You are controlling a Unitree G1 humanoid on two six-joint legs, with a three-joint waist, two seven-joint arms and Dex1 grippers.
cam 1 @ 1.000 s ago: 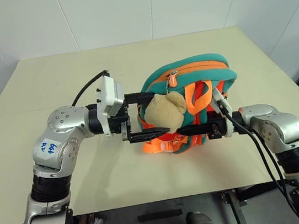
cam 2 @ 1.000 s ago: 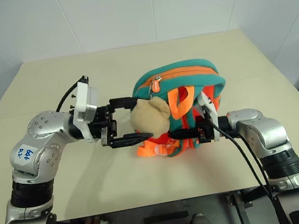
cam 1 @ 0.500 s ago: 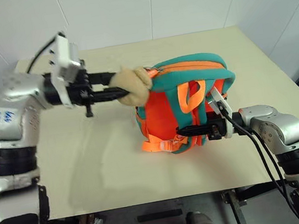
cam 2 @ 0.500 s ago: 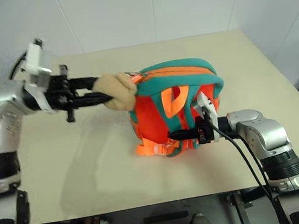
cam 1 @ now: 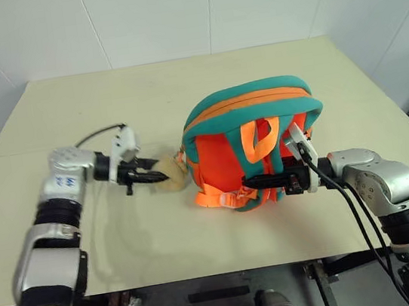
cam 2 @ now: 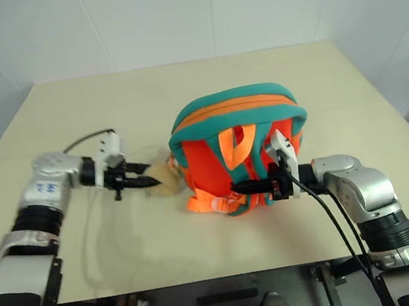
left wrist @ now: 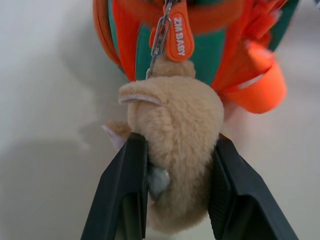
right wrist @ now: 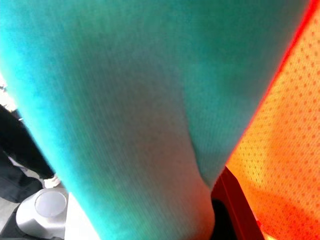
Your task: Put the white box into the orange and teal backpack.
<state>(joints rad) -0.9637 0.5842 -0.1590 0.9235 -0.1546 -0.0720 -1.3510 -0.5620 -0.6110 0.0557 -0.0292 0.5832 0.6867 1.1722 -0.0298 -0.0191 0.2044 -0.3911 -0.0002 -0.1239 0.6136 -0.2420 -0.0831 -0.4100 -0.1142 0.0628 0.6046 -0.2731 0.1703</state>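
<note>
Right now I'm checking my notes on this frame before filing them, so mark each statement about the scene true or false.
1. The left gripper is clamped on the tan bear charm. True.
2. The orange and teal backpack lies flat on the table with its straps underneath. False: it stands upright, straps facing the robot.
3. The bear charm hangs from a chain beside an orange zipper tab. True.
4. The right gripper hangs free, away from the backpack. False: it is shut on a teal strap low on the backpack's front.
5. The bear charm sits on the robot's right of the backpack. False: it sits on the robot's left.
</note>
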